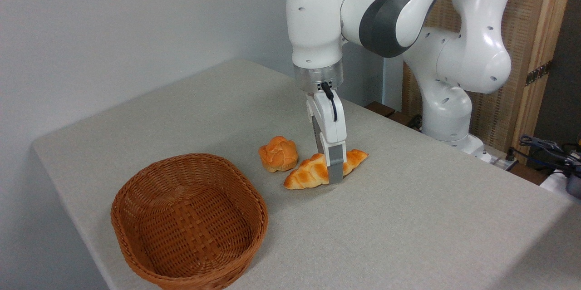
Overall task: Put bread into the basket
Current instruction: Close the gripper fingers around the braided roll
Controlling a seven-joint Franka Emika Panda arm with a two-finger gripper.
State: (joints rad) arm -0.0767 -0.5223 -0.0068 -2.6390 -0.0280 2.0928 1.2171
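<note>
The bread (pixel 308 173), a long braided golden-brown loaf, lies on the table just right of centre. My gripper (pixel 333 174) points straight down over its middle, one finger on each side. The near finger (pixel 335 167) stands in front of the loaf and reaches the table surface; the far finger is hidden behind the loaf. From this side I cannot see whether the fingers press on the loaf. The basket (pixel 136 190), oval brown wicker with a deep rim, sits at the front left with nothing in it, about a quarter of a loaf's length from the bread.
A small round orange knotted bun (pixel 278 153) sits just left of the loaf, between it and the basket's far rim. The table (pixel 408 226) edge runs close in front of the arm's base. Cables and a wooden panel are at the right.
</note>
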